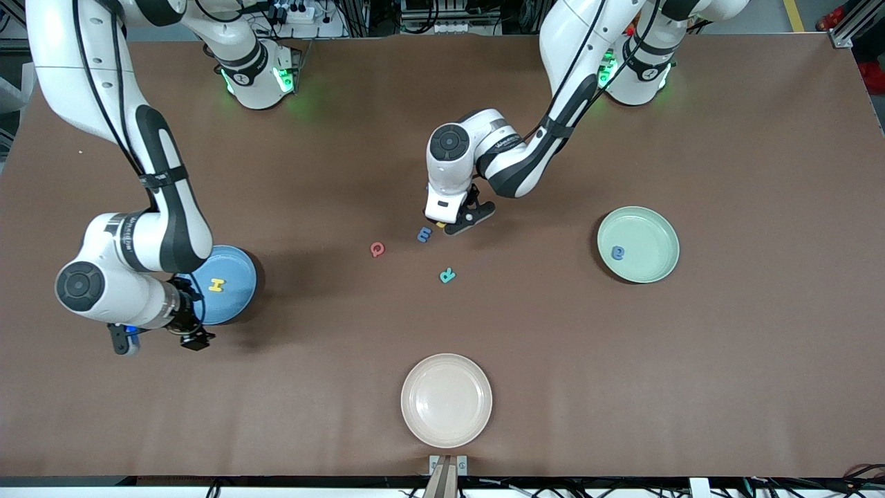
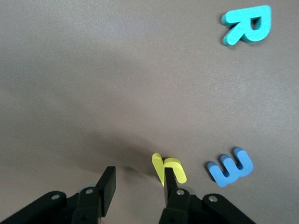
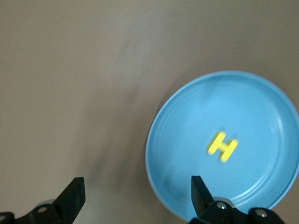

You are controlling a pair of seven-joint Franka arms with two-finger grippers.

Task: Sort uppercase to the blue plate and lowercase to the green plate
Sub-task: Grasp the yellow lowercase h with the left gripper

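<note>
My left gripper (image 1: 449, 227) is low over the middle of the table, open (image 2: 139, 179). One finger (image 2: 169, 186) is above the yellow lowercase h (image 2: 174, 169), which lies flat below it; nothing is gripped. The blue lowercase m (image 2: 231, 166) (image 1: 424, 235) lies beside the h. The teal R (image 2: 247, 24) (image 1: 447, 275) lies nearer the front camera, the red Q (image 1: 377, 249) toward the right arm's end. The blue plate (image 1: 238, 294) (image 3: 187, 140) holds the yellow H (image 1: 216, 284) (image 3: 223, 146). My right gripper (image 1: 160, 340) (image 3: 136, 186) hangs open and empty over that plate's rim. The green plate (image 1: 653, 232) holds a blue lowercase letter (image 1: 618, 253).
A cream-white plate (image 1: 446, 400) sits near the table's front edge, in the middle. The brown table top (image 1: 726, 360) lies bare between the plates, apart from the loose letters.
</note>
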